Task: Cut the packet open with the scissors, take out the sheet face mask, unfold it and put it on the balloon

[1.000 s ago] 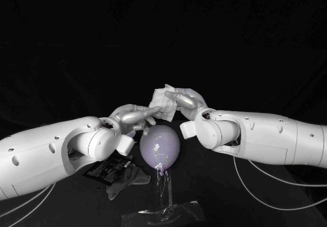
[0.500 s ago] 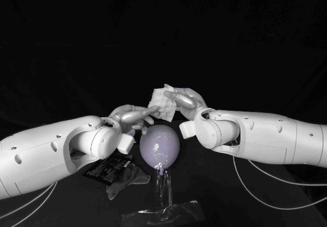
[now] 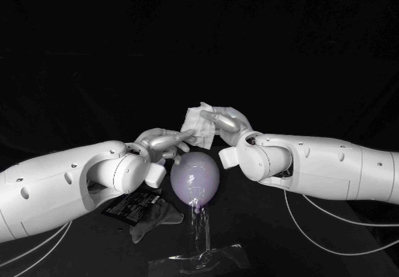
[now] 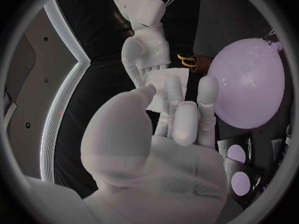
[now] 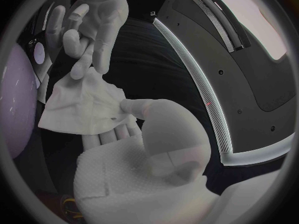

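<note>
The folded white sheet mask [image 3: 198, 121] hangs in the air above the pale purple balloon [image 3: 195, 180]. My right hand [image 3: 226, 124] grips its upper part, with the thumb pressed on the mask [image 5: 84, 104]. My left hand [image 3: 165, 141] reaches up from below and touches the mask's lower corner; its thumb and fingers [image 4: 177, 99] are on the same side of the mask. The balloon [image 4: 249, 82] stands upright on a clear stand [image 3: 203, 259]. The black packet [image 3: 131, 206] lies on the table under my left arm. The scissors [image 4: 187, 60], with yellow handles, lie behind the balloon.
A dark crumpled piece [image 3: 158, 222] lies beside the packet, left of the stand. My two forearms close in on the balloon from both sides. White cables [image 3: 332, 222] trail under my right arm.
My left arm has edged slightly towards the balloon. Both hands and the mask stay where they were.
</note>
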Available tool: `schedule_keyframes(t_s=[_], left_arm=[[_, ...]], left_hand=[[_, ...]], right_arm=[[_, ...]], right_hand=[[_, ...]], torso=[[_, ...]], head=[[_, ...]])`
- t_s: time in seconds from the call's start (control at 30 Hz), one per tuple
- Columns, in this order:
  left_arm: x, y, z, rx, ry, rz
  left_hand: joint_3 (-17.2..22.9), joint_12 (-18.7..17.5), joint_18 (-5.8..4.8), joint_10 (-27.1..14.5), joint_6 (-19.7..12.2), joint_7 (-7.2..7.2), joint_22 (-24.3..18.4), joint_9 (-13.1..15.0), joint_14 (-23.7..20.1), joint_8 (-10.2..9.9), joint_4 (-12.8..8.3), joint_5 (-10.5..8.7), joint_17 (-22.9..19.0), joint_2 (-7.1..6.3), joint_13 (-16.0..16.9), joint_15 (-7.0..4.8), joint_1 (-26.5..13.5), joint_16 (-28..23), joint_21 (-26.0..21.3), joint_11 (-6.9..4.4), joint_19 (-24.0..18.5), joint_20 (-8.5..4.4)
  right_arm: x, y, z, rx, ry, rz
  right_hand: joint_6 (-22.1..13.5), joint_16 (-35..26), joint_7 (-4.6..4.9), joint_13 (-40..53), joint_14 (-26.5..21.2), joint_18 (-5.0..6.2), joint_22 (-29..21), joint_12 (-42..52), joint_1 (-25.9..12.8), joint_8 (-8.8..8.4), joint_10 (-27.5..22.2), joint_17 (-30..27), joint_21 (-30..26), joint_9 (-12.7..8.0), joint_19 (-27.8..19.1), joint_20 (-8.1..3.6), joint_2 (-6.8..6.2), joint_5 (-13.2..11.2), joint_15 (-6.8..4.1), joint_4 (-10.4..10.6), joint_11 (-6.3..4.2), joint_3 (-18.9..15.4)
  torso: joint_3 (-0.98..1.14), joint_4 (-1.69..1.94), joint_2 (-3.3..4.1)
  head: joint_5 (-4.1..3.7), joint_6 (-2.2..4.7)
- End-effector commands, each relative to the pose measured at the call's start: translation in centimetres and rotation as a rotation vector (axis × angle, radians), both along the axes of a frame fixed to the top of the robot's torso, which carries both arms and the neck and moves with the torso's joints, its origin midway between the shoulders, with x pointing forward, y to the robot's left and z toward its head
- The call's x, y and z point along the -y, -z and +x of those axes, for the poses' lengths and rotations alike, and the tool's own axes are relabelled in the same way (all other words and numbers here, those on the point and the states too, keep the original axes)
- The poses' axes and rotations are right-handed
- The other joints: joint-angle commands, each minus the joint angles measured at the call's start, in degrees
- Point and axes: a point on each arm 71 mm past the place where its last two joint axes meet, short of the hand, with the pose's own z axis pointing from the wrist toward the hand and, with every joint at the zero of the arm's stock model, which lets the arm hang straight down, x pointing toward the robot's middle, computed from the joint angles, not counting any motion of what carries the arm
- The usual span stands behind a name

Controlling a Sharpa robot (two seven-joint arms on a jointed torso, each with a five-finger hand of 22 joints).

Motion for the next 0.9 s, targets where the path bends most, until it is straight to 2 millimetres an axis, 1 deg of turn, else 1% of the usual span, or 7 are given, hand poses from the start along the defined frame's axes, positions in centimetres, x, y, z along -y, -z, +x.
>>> schedule_keyframes(t_s=[0.03,0.3,0.4,0.57,0.73,0.8,0.9], left_arm=[[0.36,-0.17,-0.08,0.007,0.001,-0.009],[0.81,-0.23,-0.11,0.006,0.005,-0.014],[0.88,-0.21,-0.11,0.002,0.003,-0.012],[0.88,-0.13,-0.07,-0.008,-0.005,-0.003],[0.82,-0.04,-0.03,-0.017,-0.014,0.006],[0.81,-0.01,-0.02,-0.02,-0.017,0.009],[0.84,0.0,-0.01,-0.022,-0.019,0.011]], left_hand=[[-0.1,-0.2,0.38,0.5,0.3,0.31,0.1,-0.1,0.2,-0.2,0.4,-0.19,-0.1,0.21,-0.1,0.16,0.3,0.2,0.1,0.01,0.3,0.03],[-1.3,-0.5,0.36,0.6,0.5,0.41,0.1,-0.3,0.2,-0.5,1.0,-0.23,-0.2,0.34,-0.2,0.25,-1.0,0.2,0.0,0.12,0.4,0.06],[-2.1,-0.6,0.34,0.8,0.8,0.37,0.2,-0.4,0.3,-0.7,1.1,-0.23,-0.1,1.06,-0.3,0.24,-2.2,0.2,0.1,0.11,0.5,0.07],[-2.2,-0.6,0.33,0.9,0.8,0.34,0.3,-0.4,0.3,-0.8,1.1,-0.22,-0.1,1.22,-0.3,0.23,-2.3,0.3,0.1,0.09,0.6,0.07],[-2.5,-0.7,0.28,1.1,1.3,0.17,0.7,-0.5,0.5,-0.8,1.1,-0.22,0.2,2.23,-0.3,0.13,-2.9,0.4,0.3,-0.03,0.9,0.02],[-3.0,-0.8,0.25,1.3,1.5,0.16,0.8,-0.6,0.5,-1.0,1.2,-0.29,0.1,3.26,-0.3,0.13,-4.2,0.4,0.4,0.0,1.0,-0.01],[-3.4,-0.8,0.26,1.4,1.6,0.13,0.8,-0.7,0.5,-1.1,1.2,-0.21,0.1,3.97,-0.3,0.11,-5.0,0.4,0.3,-0.04,1.1,-0.03]], right_arm=[[-0.2,-0.12,-0.04,0.01,-0.018,0.01],[-0.29,-0.1,-0.04,0.008,-0.021,0.01],[-0.32,-0.11,-0.05,0.008,-0.022,0.011],[-0.35,-0.12,-0.08,0.009,-0.024,0.012],[-0.37,-0.13,-0.12,0.009,-0.027,0.014],[-0.4,-0.14,-0.15,0.008,-0.028,0.015],[-0.43,-0.14,-0.19,0.007,-0.032,0.016]], right_hand=[[-0.5,-0.4,2.23,0.0,-0.3,0.49,-0.1,-0.3,0.6,-0.4,-0.6,-0.1,0.3,0.1,0.4,0.03,0.03,0.0,-0.09,0.2,-0.01,-0.3],[-0.6,-0.5,2.22,0.0,-0.4,0.48,-0.2,-0.3,0.7,-0.44,-0.7,-0.1,0.5,0.1,1.5,-0.13,0.04,0.0,-0.15,0.2,-0.02,-0.2],[-0.7,-0.6,2.23,0.0,-0.4,0.47,-0.2,-0.3,0.7,-0.45,-0.8,-0.1,0.5,0.1,1.9,-0.17,0.04,0.0,-0.17,0.2,-0.02,-0.2],[-0.7,-0.6,2.23,0.0,-0.5,0.47,-0.2,-0.3,0.7,-0.45,-0.8,-0.1,0.5,0.1,1.9,-0.18,0.04,0.0,-0.17,0.2,-0.02,-0.2],[-0.7,-0.6,2.24,0.0,-0.5,0.47,-0.3,-0.3,0.7,-0.45,-0.8,-0.1,0.5,0.1,2.0,-0.19,0.05,0.0,-0.18,0.2,-0.02,-0.2],[-0.7,-0.6,2.24,0.0,-0.4,0.47,-0.3,-0.3,0.7,-0.45,-0.8,-0.1,0.5,0.2,2.2,-0.21,0.06,0.0,-0.19,0.2,-0.02,-0.2],[-0.7,-0.7,2.26,0.0,-0.4,0.47,-0.4,-0.3,0.8,-0.45,-0.9,-0.1,0.7,0.2,3.1,-0.33,0.04,0.0,-0.25,0.3,-0.02,-0.1]], torso=[[0.01,0.01,-0.01],[0.02,0.0,-0.03],[0.03,0.0,-0.03],[0.05,0.0,-0.01],[0.05,0.02,-0.03],[0.05,0.02,-0.03],[0.03,0.01,-0.02]], head=[[0.08,-0.05],[0.11,-0.09],[0.12,-0.08],[0.07,-0.03],[0.05,-0.05],[0.05,-0.05],[0.0,-0.07]])
